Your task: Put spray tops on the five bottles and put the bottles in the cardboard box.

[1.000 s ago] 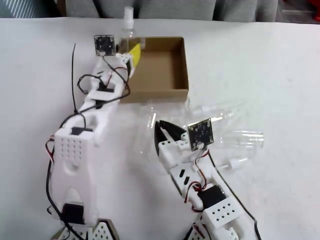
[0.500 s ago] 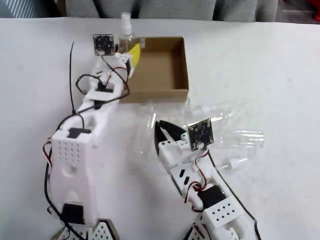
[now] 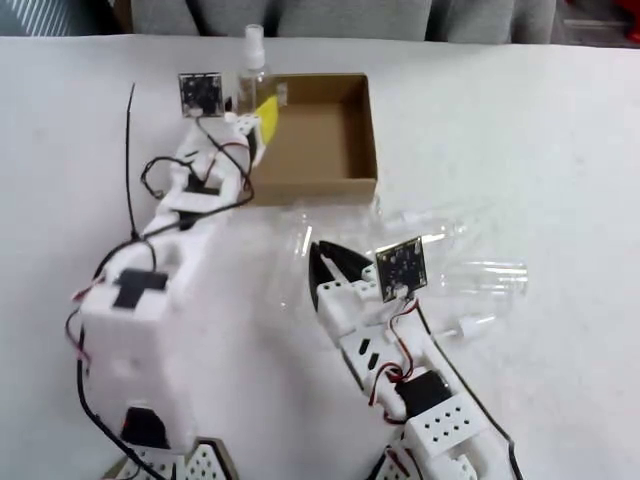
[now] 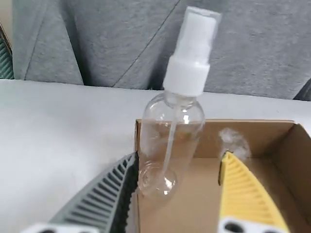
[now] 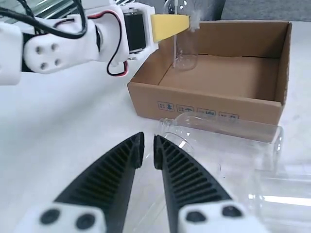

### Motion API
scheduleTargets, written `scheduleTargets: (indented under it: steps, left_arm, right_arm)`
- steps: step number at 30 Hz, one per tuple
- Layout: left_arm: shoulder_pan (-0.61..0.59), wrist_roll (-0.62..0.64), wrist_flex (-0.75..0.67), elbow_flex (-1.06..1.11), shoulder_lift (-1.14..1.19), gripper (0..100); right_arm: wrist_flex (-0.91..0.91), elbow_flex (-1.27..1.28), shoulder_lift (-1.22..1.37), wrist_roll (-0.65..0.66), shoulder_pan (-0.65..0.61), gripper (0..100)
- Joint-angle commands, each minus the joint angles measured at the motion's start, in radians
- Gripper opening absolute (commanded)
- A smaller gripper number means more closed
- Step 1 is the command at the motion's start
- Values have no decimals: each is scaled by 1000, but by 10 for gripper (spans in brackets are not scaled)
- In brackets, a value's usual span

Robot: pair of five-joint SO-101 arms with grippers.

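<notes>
A white table point(image 3: 520, 120) carries an open cardboard box point(image 3: 315, 186), with clear bottles point(image 3: 440, 226) lying on their sides just beside it and a loose spray top point(image 3: 470, 326) nearby.

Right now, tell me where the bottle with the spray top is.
In the high view the capped bottle stands upright in the far left corner of the cardboard box, between the open fingers of the left gripper.

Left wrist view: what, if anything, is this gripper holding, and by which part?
Nothing is held. The bottle stands between the left gripper's open fingers, with a clear gap to the yellow finger.
</notes>
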Motion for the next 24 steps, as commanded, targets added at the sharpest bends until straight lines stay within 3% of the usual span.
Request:
scheduleTargets:
  steps: [1, 6, 9, 18, 24]
  left_arm:
    - [39, 2, 5, 216, -305, 261]
    - [47, 2, 6, 450, -553, 260]
    - [41, 2, 77, 562, -710, 260]
    - [38, -89, 721, 640, -1211, 260]
    - [38, -89, 1043, 640, -1520, 260]
  right_arm:
    - [1, 6, 4, 11, 8, 17]
    - [2, 6, 4, 11, 8, 17]
    - [2, 6, 4, 11, 10, 17]
    - [33, 6, -1, 11, 18, 17]
    - [68, 6, -4, 11, 19, 17]
